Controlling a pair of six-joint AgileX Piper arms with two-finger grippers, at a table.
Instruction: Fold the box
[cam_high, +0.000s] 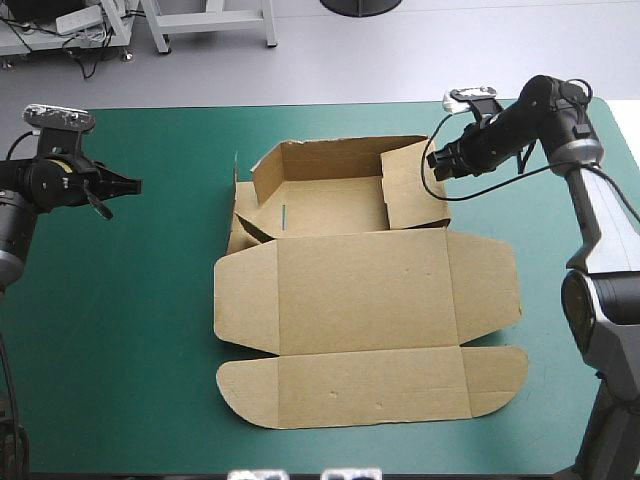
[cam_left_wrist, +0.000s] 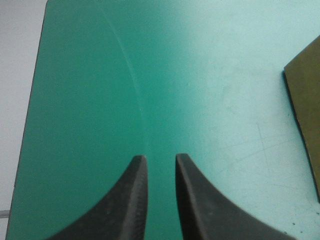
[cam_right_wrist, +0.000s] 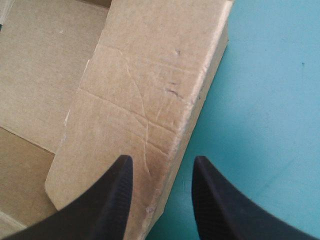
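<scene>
HALF-BUILT: The brown box (cam_high: 360, 290) lies mid-tabletop (cam_high: 110, 340) on the teal-green cover. Its far half is partly raised into walls, while its lid and rounded front flap lie flat toward the near edge. We see the right gripper (cam_high: 437, 160) reaching in low at the tray's far right corner. In its wrist view the black fingers (cam_right_wrist: 117, 200) stand apart astride the right wall's upper edge, not closed on the board between them. The left gripper (cam_high: 118, 185) hovers well apart from the box over bare cover to the left, its fingers a narrow slit apart and holding nothing (only a corner of board shows off to one side in its wrist view). We judge the sheet light, stiff across its panels, and ready to bend at the scored creases. This wall is already wrinkled. It is best taken by a panel edge near a crease and pinched lightly, since a hard squeeze could crush the board.
</scene>
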